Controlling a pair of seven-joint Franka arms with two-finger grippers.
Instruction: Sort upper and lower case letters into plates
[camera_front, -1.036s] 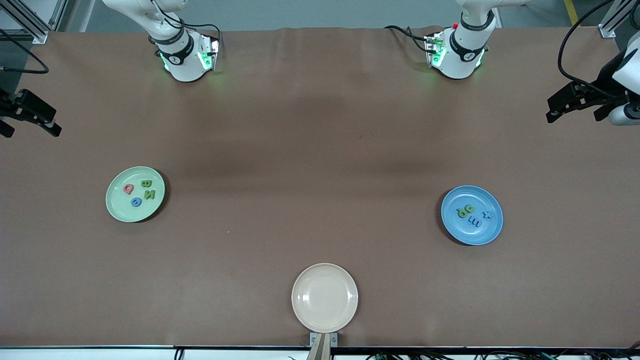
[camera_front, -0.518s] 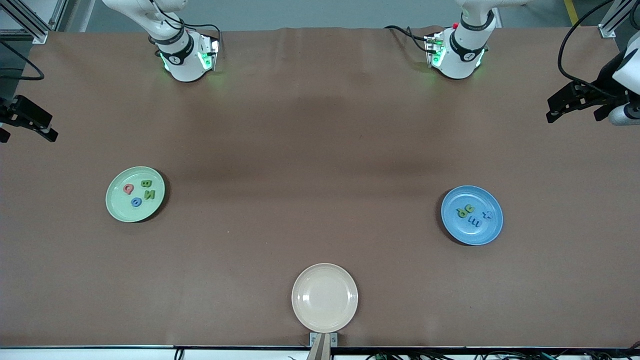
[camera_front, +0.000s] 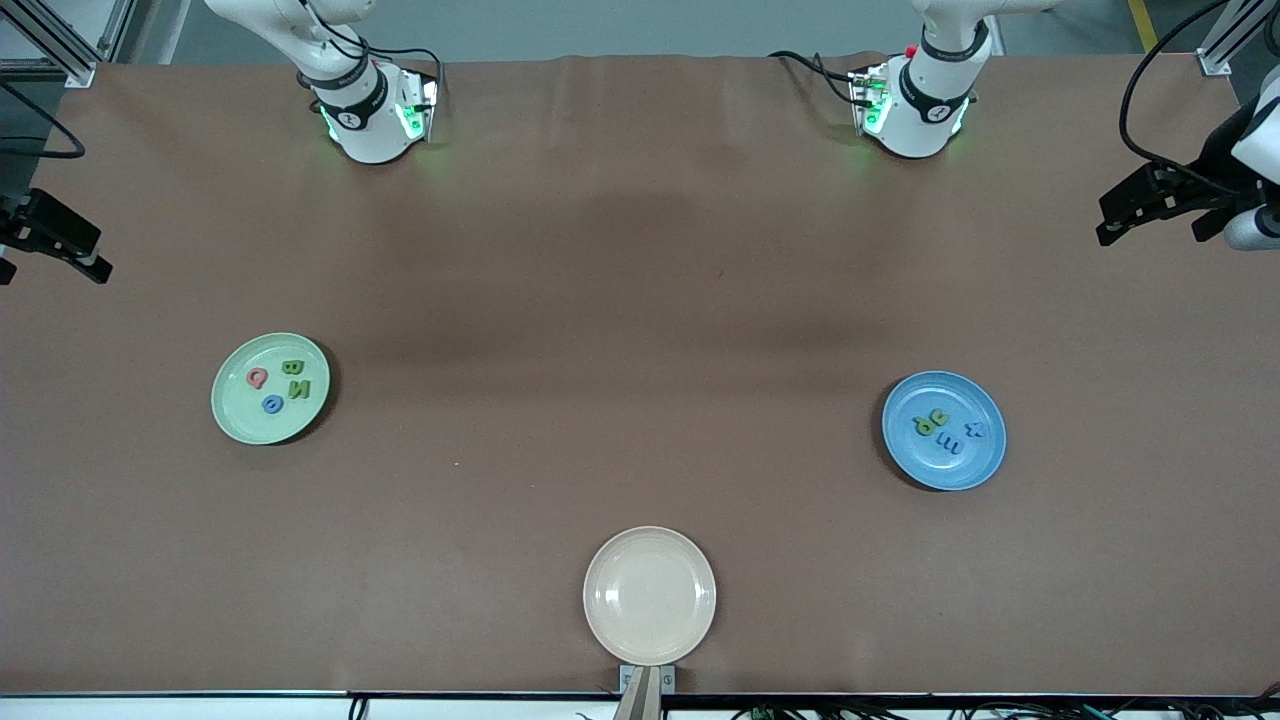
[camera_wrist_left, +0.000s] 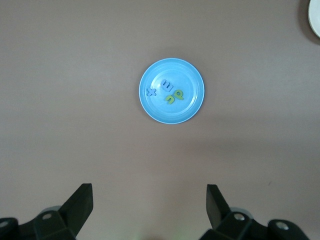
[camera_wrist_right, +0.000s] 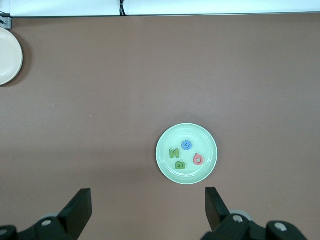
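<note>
We judge the sorting done: four small flat letters (camera_front: 278, 385) lie in the mint plate (camera_front: 232, 420) at nine o'clock on the brown table (camera_front: 620, 330), four in the blue plate (camera_front: 975, 465) at three, though we can hardly read their case. The glossy cream plate (camera_front: 650, 640) at six is bare. Both the left gripper (camera_wrist_left: 149, 201) and right gripper (camera_wrist_right: 148, 201) hang spread and empty above their plates.

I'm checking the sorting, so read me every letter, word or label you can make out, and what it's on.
"B": green piece in the mint green plate.
"N": second green piece beside it.
Red piece, blue piece there: rounded, unreadable.
Blue plate: four small letters, too small to read.
Nothing else readable.
</note>
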